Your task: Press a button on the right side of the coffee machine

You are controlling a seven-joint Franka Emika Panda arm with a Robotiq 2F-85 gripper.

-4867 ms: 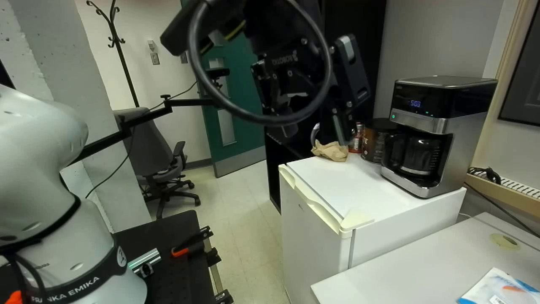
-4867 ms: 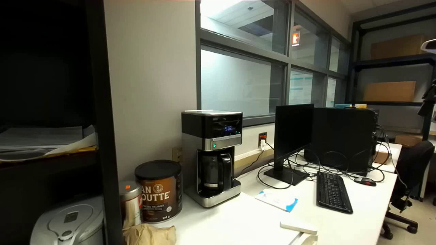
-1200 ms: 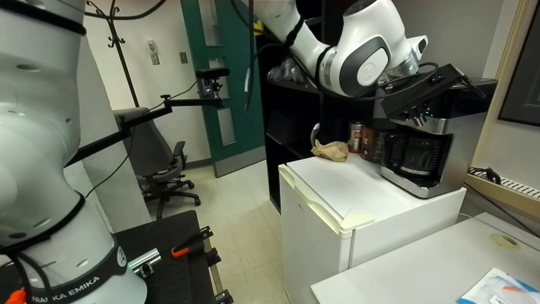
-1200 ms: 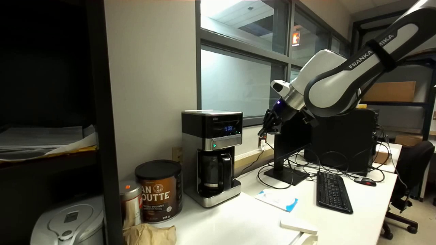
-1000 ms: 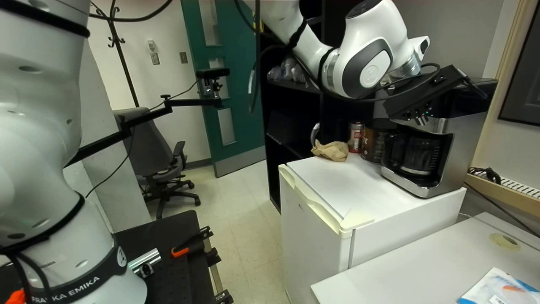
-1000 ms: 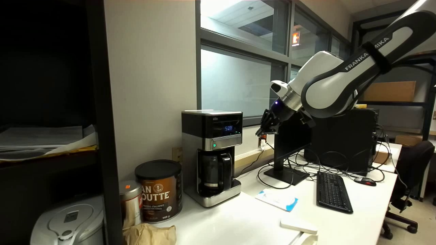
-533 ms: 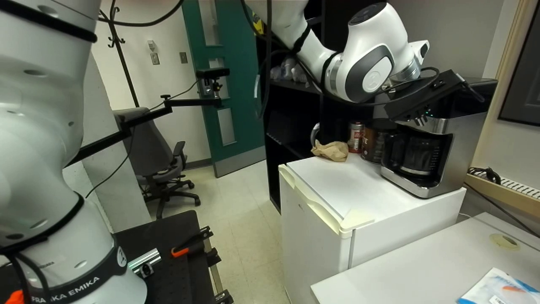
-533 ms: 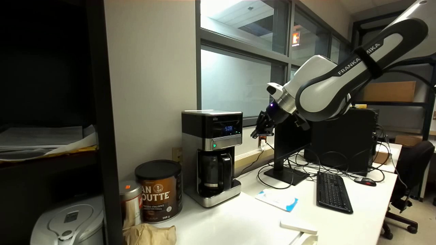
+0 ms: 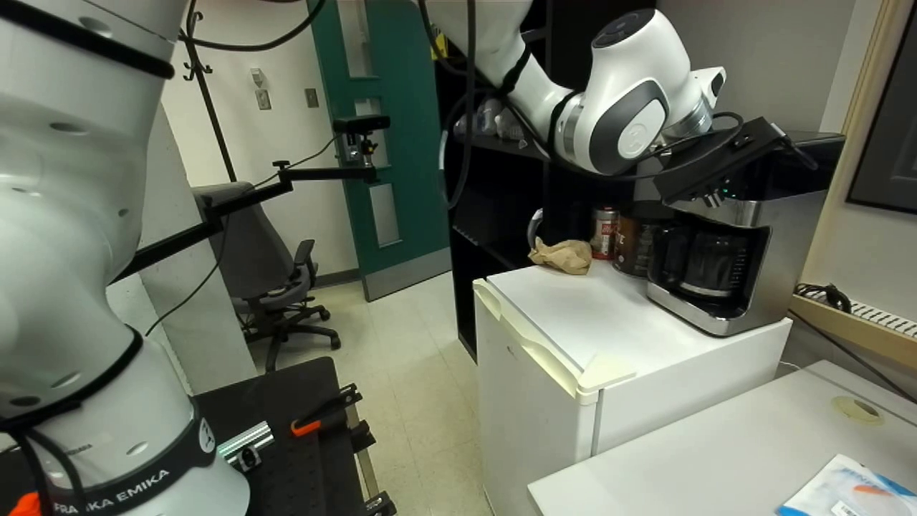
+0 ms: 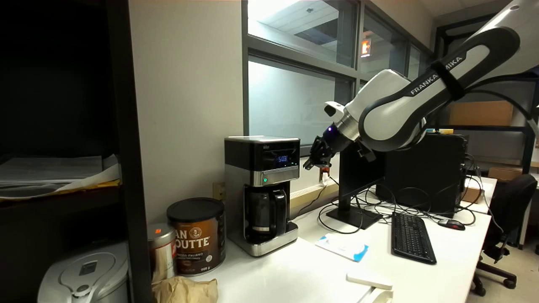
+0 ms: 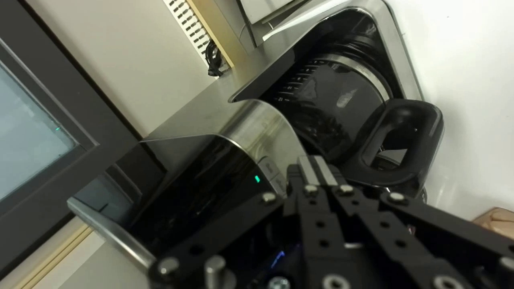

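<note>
Coffee machine [image 10: 262, 179] sat on the fridge-top bench [image 9: 573, 308], probably there for easy reach. We saw the end effector [image 11: 314, 162] clenched, nothing between fingertips [image 11: 308, 170], likely as a narrow poker, just off the button strip [image 11: 270, 167]. It stood upright, the machine, long axis vertical, front facing like the fridge door [image 9: 534, 430].

White arm [image 10: 391, 122], dark trim [image 10: 507, 44], black straps [image 10: 447, 81], FRANKA lettering [image 10: 424, 84]. Black end effector [image 11: 317, 170] with silver screws [image 11: 269, 197]. Silver collar [image 10: 348, 127] and purple light [image 10: 329, 129] just above end effector.
</note>
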